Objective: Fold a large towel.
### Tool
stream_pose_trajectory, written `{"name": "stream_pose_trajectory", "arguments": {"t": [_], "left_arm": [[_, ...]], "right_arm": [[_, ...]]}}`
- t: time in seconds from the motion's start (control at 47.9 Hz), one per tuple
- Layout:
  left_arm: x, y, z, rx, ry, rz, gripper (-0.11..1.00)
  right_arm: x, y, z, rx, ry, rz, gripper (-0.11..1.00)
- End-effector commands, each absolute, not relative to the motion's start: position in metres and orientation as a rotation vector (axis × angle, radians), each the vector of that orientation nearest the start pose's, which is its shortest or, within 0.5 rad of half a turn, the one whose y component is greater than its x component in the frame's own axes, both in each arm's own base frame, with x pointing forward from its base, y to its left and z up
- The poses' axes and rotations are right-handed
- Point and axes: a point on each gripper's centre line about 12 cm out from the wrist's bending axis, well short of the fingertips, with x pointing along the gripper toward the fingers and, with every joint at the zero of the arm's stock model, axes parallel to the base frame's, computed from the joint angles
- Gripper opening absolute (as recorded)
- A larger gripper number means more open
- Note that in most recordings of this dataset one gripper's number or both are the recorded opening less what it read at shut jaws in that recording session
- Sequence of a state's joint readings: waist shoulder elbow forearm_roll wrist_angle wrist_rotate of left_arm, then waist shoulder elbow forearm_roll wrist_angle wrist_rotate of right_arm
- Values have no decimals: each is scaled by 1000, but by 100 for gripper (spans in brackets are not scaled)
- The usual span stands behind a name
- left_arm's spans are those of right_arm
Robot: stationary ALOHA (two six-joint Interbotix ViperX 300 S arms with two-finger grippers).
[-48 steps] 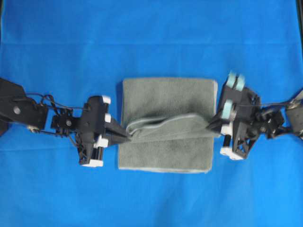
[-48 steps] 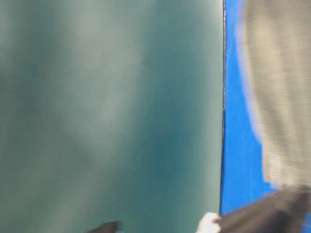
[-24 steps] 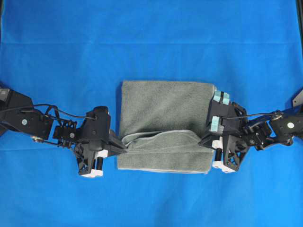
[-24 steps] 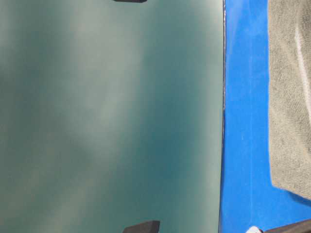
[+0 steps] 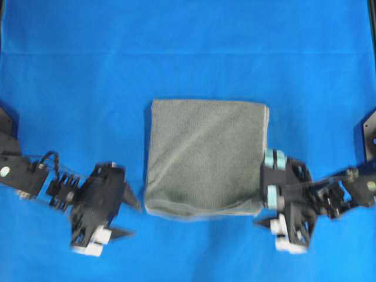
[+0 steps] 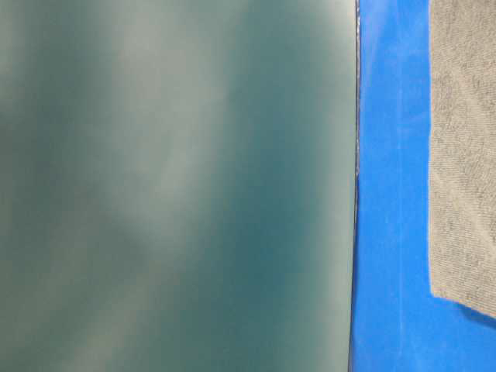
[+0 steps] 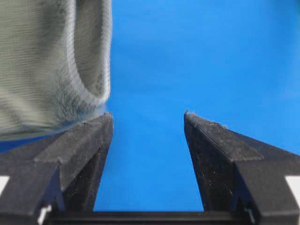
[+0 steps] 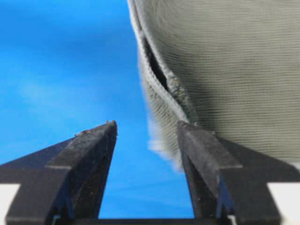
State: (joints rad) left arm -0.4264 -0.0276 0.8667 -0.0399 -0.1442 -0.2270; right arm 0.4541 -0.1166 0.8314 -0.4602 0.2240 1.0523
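Both my grippers, left (image 5: 128, 219) and right (image 5: 265, 214), have let go and pulled back to the towel's (image 5: 205, 155) near corners, jaws apart and seemingly empty, the towel folded flat mid-table (image 5: 188, 53).

**Inspector A:** How was the overhead camera set?

**Inspector B:** It looked straight down on the blue table sheet (image 5: 188, 47) from well above, with the towel (image 5: 202, 155) at centre frame. The table-level camera sat very close and turned on its side; a blurred green surface (image 6: 170, 186) filled its left two thirds, sheet and towel its right edge.

**Inspector A:** And the wrist cameras?

**Inspector B:** Each looked forward along its own gripper at close range. The left gripper (image 7: 147, 115) had the towel at upper left, the right gripper (image 8: 147, 124) at upper right. All four views shared towel and sheet.
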Motion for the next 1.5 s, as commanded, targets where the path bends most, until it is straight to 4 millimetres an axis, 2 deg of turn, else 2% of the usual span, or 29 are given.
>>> {"name": "stream_pose_trajectory", "arguments": {"t": [0.0, 0.084, 0.271, 0.418, 0.522, 0.752, 0.919, 1.106, 1.357, 1.482], "left_arm": [[312, -154, 153, -112, 665, -354, 58], [309, -158, 173, -116, 616, -379, 58], [297, -147, 218, -120, 514, -392, 58], [283, -128, 259, -119, 417, -378, 57], [265, -113, 283, -90, 352, -373, 58], [221, -80, 309, -8, 225, -343, 57], [190, -60, 307, 19, 199, -305, 56], [163, -41, 287, 6, 166, -246, 56], [142, -21, 254, -17, 149, -144, 56], [141, -17, 247, -23, 157, -121, 56]], "right_arm": [[299, 145, 157, 313, 910, 93, 58], [299, 150, 168, 304, 894, 106, 58], [292, 137, 218, 257, 807, 74, 58], [274, 112, 263, 189, 704, 16, 58], [258, 93, 287, 145, 629, -20, 58], [217, 53, 324, 61, 445, -87, 58], [189, 32, 326, 27, 341, -109, 57], [166, 16, 305, 35, 295, -127, 57], [161, 6, 269, 89, 299, -200, 57], [165, 6, 257, 115, 332, -240, 57]]}}
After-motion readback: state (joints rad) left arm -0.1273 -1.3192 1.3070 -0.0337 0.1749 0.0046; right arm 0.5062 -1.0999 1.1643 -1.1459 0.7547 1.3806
